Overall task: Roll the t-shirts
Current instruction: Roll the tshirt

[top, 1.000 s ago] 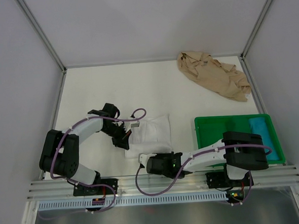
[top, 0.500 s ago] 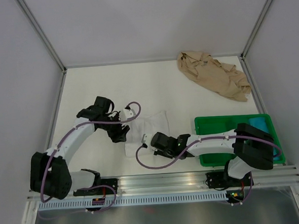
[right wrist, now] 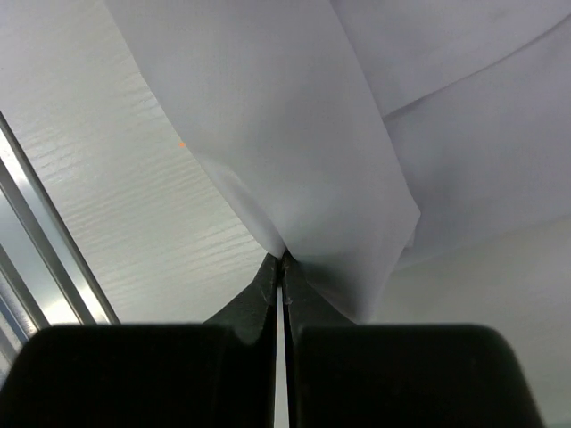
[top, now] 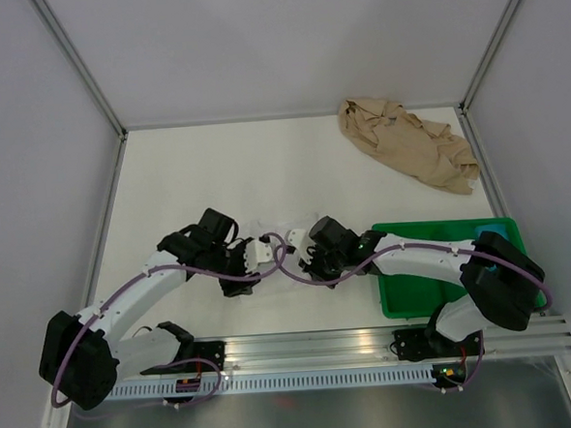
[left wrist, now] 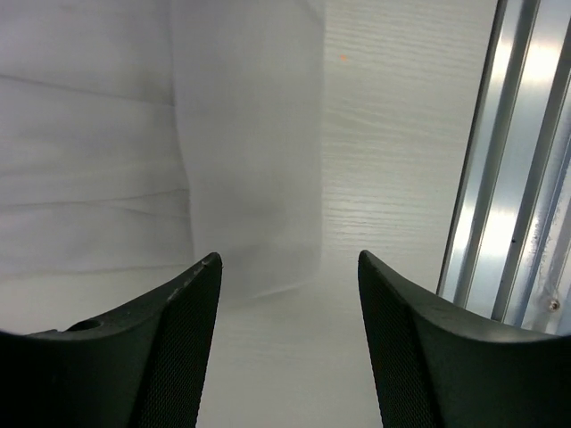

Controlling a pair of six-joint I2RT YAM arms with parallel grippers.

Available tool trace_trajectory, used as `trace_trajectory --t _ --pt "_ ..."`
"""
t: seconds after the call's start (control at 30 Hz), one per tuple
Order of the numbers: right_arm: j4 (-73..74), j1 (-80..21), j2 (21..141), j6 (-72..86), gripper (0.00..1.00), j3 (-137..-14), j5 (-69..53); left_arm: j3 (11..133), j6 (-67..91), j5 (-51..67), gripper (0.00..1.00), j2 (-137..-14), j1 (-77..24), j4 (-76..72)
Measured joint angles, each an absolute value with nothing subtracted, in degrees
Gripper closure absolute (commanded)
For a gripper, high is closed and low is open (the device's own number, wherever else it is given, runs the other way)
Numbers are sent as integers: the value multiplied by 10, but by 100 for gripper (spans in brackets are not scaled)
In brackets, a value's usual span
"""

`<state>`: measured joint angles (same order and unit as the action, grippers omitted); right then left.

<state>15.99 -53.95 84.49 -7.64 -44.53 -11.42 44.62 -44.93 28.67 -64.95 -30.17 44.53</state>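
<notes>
White table (top: 167,182), lit evenly. Your right gripper (right wrist: 283,259) is pinched fully closed on a fold of the white t-shirt (left wrist: 241,134), which lies near the front rail (left wrist: 500,178). Your left gripper (left wrist: 285,267) is spread wide, holding nothing, over that shirt's edge. The tan t-shirt (top: 407,143) lies crumpled in the far right corner; green tray (top: 416,293) at near right

The plain white cloth t-shirt (left wrist: 241,134) lies left of the green rectangular plastic tray (top: 417,295), with the crumpled tan-beige cloth t-shirt (top: 407,143) behind both, far right.

A robot lab cell: white table (top: 215,170), plain panel walls (top: 285,39), aluminium rails (top: 313,346).
</notes>
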Motion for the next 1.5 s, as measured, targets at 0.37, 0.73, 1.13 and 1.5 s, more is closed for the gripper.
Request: trace_trajectory --t 0.37,0.73,1.13,1.5 --pt "163 -452 871 -91 100 -445 -254 359 -456 227 29 -649 -354 332" --pt "173 -428 891 -93 100 -445 -302 294 -464 215 30 -683 -385 237" --pt "188 -420 903 -99 100 -455 -315 292 -476 171 93 -705 -387 168" --pt "190 -447 883 -77 73 -469 -396 362 -585 259 98 -646 -309 468"
